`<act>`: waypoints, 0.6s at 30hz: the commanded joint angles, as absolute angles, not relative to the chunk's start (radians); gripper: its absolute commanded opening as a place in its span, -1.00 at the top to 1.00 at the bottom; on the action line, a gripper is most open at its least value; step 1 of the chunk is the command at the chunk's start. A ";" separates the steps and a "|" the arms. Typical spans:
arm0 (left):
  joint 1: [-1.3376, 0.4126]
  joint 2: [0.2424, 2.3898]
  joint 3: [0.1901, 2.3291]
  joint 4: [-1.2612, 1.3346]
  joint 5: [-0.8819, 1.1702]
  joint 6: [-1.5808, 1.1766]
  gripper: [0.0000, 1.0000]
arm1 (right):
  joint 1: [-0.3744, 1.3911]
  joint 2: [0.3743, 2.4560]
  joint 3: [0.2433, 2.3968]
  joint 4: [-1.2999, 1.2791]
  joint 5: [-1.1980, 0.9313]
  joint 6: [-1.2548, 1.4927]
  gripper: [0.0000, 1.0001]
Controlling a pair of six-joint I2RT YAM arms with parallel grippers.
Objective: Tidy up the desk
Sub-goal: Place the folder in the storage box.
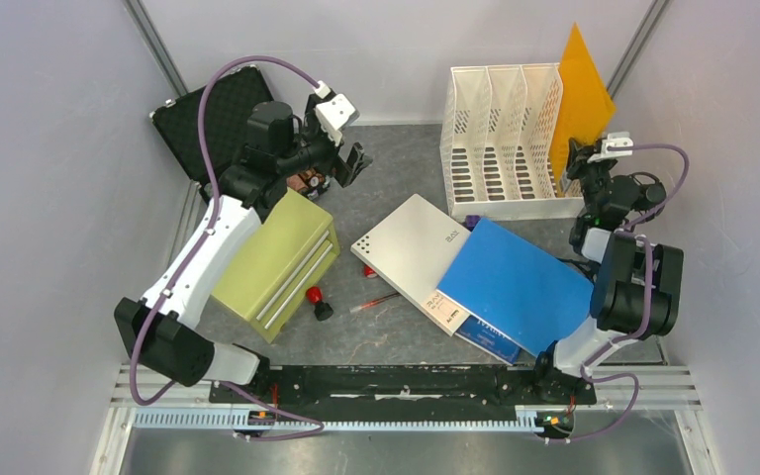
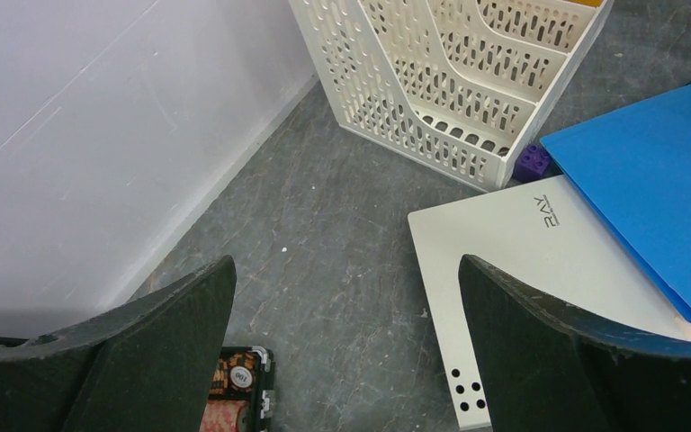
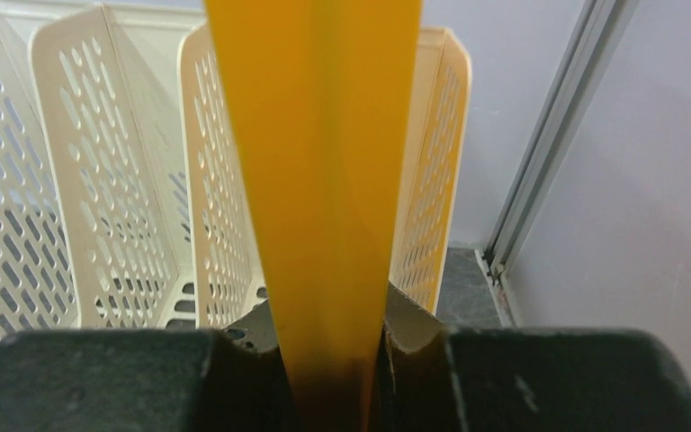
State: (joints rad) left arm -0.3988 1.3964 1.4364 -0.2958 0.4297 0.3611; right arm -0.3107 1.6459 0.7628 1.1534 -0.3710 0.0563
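Note:
The dark grey marbled desk (image 1: 396, 168) holds a white file rack (image 1: 500, 139) at the back right. My right gripper (image 1: 576, 170) is shut on an orange folder (image 1: 582, 94) that stands in the rack's rightmost slot; the wrist view shows the folder (image 3: 319, 180) clamped between the fingers. My left gripper (image 1: 348, 168) is open and empty above the desk at the back left, beside a small case of poker chips (image 2: 234, 391). A white notebook (image 1: 421, 252) and a blue folder (image 1: 520, 282) lie in the middle.
A yellow-green drawer cabinet (image 1: 277, 259) stands at the left. A black case (image 1: 213, 119) lies at the back left corner. A red-topped stamp (image 1: 317, 302) and a red pen (image 1: 374, 302) lie in front. A purple block (image 2: 531, 162) sits by the rack.

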 commanded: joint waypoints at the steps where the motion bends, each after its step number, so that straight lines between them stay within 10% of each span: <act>1: -0.397 1.400 1.440 -0.250 0.460 0.326 -1.00 | -0.314 1.677 0.740 1.256 -0.401 0.053 1.00; 9: -0.396 1.395 1.428 -0.250 0.464 0.328 -1.00 | -0.313 1.697 0.715 1.206 -0.435 0.024 1.00; 18: -0.396 1.392 1.426 -0.248 0.469 0.327 -1.00 | -0.313 1.652 0.721 1.047 -0.398 -0.023 0.19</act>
